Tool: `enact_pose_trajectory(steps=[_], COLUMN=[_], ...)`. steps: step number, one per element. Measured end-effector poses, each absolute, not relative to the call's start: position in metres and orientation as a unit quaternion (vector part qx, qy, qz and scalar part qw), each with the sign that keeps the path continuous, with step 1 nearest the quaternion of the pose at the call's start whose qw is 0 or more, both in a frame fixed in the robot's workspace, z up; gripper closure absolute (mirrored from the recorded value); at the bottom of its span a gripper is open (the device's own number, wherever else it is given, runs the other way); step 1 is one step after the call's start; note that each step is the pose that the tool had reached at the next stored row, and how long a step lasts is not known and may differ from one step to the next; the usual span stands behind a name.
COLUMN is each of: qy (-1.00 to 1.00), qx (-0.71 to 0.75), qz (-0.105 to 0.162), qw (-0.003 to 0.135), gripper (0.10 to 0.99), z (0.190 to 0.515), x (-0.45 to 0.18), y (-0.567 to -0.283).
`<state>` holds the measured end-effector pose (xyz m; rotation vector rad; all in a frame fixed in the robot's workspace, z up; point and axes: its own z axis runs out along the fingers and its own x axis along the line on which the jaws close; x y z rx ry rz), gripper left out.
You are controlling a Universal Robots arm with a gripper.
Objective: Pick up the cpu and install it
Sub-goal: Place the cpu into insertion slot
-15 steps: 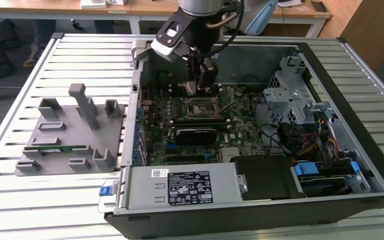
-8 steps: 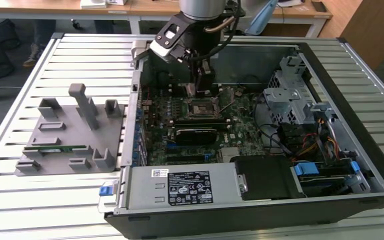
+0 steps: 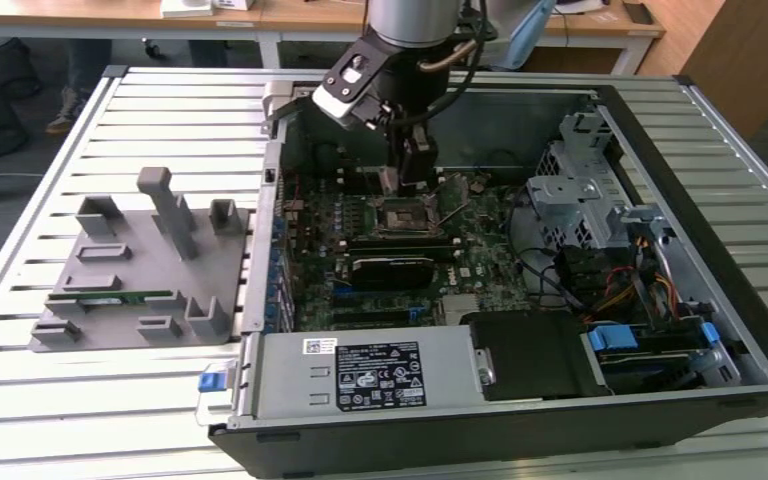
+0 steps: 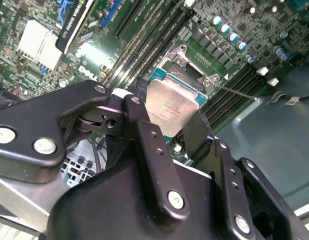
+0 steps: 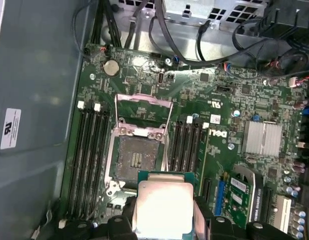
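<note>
Motherboard socket (image 5: 137, 157) is sitting open just under the gripper (image 3: 408, 182), memory slots (image 5: 89, 160) running along both sides of it; well away from the gripper, a grey fixture (image 3: 104, 318) is carrying a green memory stick (image 3: 111, 297)

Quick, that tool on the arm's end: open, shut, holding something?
Tool: closed on the cpu, gripping it by its edges, above the motherboard near the empty socket.

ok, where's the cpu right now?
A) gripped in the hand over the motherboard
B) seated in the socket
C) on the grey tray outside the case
A: the hand grips the cpu by its edges, and the socket is open and empty.
</note>
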<state>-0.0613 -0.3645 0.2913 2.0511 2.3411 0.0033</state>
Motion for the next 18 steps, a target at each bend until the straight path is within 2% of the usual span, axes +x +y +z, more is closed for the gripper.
enact_pose_trajectory(steps=[4, 8, 18], qy=[0.749, 0.745, 0.727], qx=[0.663, 0.667, 0.686], qz=[0.006, 0.018, 0.019], qw=[0.010, -0.001, -0.001], gripper=[0.553, 0.553, 0.553], z=[0.287, 0.283, 0.274], x=[-0.060, -0.060, -0.058], y=[-0.364, -0.364, -0.362])
